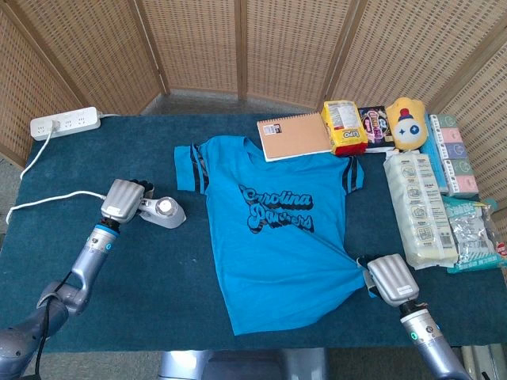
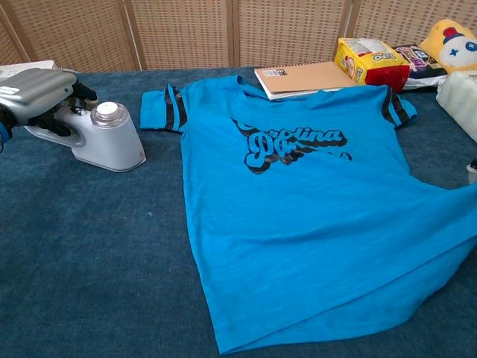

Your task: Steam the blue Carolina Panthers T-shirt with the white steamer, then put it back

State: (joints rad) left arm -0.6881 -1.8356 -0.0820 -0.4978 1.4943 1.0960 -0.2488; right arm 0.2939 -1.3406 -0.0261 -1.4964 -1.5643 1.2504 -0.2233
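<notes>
Steamer: upright on the blue cloth, left of the shirt, cord trailing left.
Left hand: closed around the steamer's handle, fingers curled over it.
Shirt: flat at mid-table, print up, near right corner pulled taut.
Right hand: at that corner, gripping the hem, fingers hidden under the palm.
Notebook: just beyond the collar.

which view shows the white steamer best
The chest view: the white steamer sits close and large, its round cap and body clear, with the left robot hand wrapped on its handle. In the head view the steamer is small and seen from above, partly under the hand.
</notes>
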